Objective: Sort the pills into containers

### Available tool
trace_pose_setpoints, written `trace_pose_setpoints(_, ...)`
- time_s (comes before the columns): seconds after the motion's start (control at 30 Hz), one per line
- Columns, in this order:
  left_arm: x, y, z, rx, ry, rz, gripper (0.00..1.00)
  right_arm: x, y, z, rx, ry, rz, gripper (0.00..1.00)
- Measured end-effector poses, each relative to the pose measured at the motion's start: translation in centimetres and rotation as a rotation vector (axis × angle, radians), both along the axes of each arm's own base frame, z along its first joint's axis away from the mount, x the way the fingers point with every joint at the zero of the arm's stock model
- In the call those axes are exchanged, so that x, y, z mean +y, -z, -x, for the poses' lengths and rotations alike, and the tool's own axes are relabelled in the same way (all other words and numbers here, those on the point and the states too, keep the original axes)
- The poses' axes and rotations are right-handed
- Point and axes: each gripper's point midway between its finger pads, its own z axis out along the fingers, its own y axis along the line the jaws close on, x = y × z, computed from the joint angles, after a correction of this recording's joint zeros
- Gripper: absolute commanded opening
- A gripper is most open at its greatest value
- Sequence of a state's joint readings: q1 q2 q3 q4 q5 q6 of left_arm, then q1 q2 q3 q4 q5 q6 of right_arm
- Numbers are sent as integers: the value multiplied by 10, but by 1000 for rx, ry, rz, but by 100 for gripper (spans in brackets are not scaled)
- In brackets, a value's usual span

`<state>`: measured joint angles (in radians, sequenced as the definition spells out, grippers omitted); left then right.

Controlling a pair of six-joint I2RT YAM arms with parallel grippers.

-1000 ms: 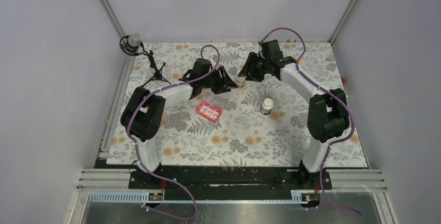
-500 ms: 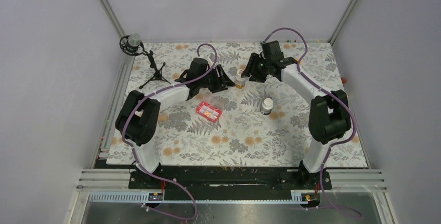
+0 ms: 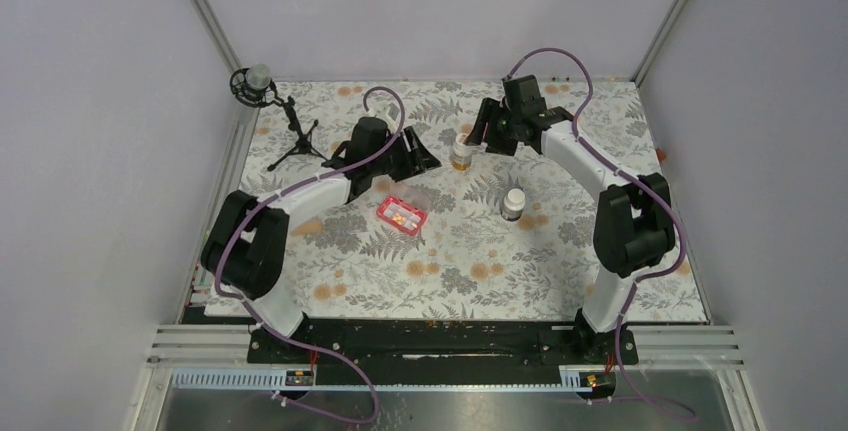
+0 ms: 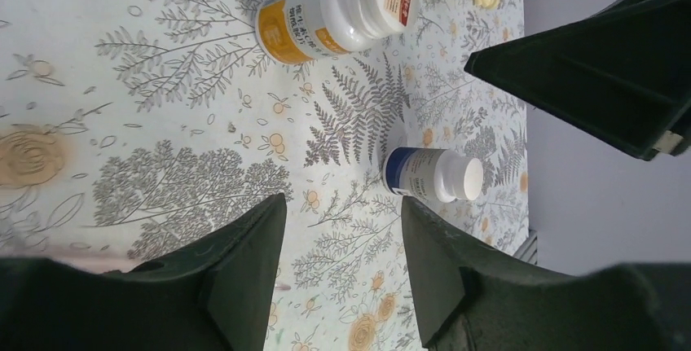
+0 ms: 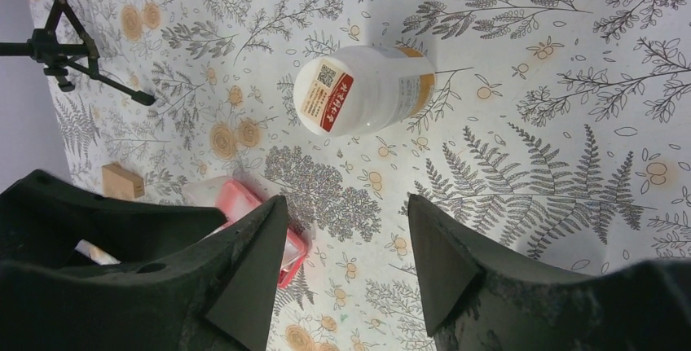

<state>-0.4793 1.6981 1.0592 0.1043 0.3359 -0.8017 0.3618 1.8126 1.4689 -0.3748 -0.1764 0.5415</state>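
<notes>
1. A small microphone stand (image 3: 298,139) sits well to the left of the pill tray and farther from the arm bases.
2. The left gripper (image 3: 428,158) hovers just beyond the tray. Its fingers are spread apart and hold nothing.
3. The red-pink pill tray (image 3: 383,210) lies flat on the flowered cloth (image 3: 470,281), near its middle. A few yellow-orange pills (image 3: 404,218) already sit in its compartments.
4. A white bottle with an orange band (image 3: 461,152) stands upright beyond the tray and to its right, between the two grippers. Neither gripper touches it. Its lid looks to be on.
5. The right gripper (image 3: 478,138) hangs just beyond that bottle, farther from the tray. Its fingers are also spread and hold nothing.
6. A second white bottle with a blue label (image 3: 513,203) stands capped, to the right of the tray.
7. The step in hand seems to be putting away the capped orange-banded bottle. The next move probably needs the right gripper alone to close around its body while the left draws back, without tipping it over.
</notes>
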Motion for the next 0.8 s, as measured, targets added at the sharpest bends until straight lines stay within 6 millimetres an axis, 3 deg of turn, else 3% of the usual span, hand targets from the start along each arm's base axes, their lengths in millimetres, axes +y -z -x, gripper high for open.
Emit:
trace_pose_setpoints(0.2, 32, -30, 15, -121, -67, -67, 54, 8, -7, 16, -39, -35, 33, 61)
trace_pose_setpoints(0.3, 57, -47, 32, -192, -128, -101, 49, 31, -18, 36, -93, -117, 65, 57)
trace_pose_setpoints(0.4, 88, -48, 55, -223, -211, -148, 45, 67, -23, 58, -153, -235, 98, 49)
trace_pose_setpoints(0.47, 105, -37, 66, -213, -260, -181, 44, 85, -18, 72, -166, -300, 132, 42)
trace_pose_setpoints(0.53, 124, -11, 82, -157, -309, -234, 42, 97, -9, 78, -169, -335, 180, 39)
trace_pose_setpoints(0.67, 148, 41, 111, -10, -350, -332, 35, 102, 16, 69, -152, -315, 285, 38)
trace_pose_setpoints(0.8, 158, 73, 128, 98, -360, -391, 26, 98, 37, 57, -116, -293, 382, 38)
